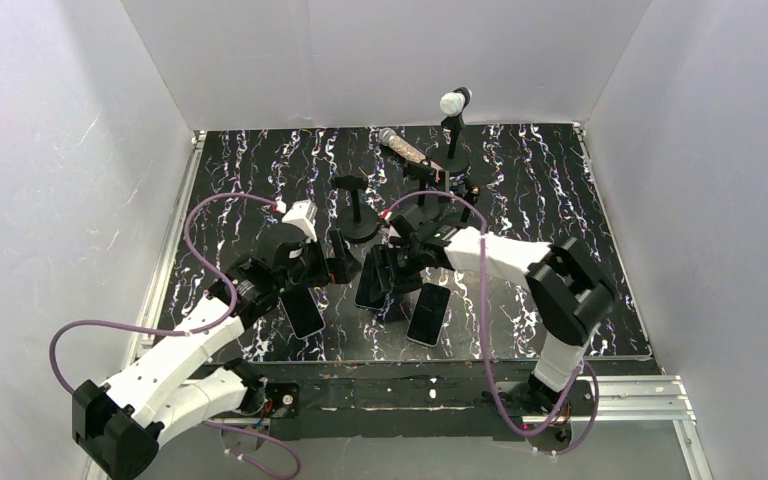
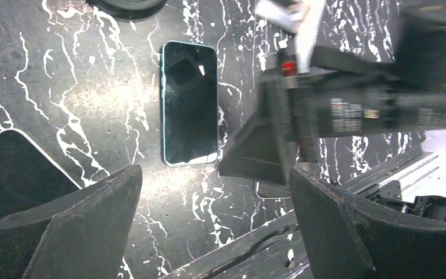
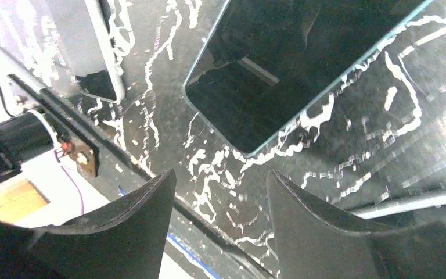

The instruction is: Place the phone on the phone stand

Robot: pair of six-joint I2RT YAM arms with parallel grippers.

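**Two open grippers crowd one flat phone**

My left gripper (image 2: pixel 213 177) and right gripper (image 3: pixel 220 174) are both spread wide and hold nothing. They sit close together over the phone (image 1: pixel 370 285), which lies flat on the near side of the stand (image 1: pixel 358 208). I judge the main risks to be my wrists colliding or a finger skidding off the phone's thin edge. A second phone (image 1: pixel 303 312) and a third phone (image 1: pixel 428 313) flank it, so there is little room. The table edge (image 1: pixel 410 362) lies nearer still.
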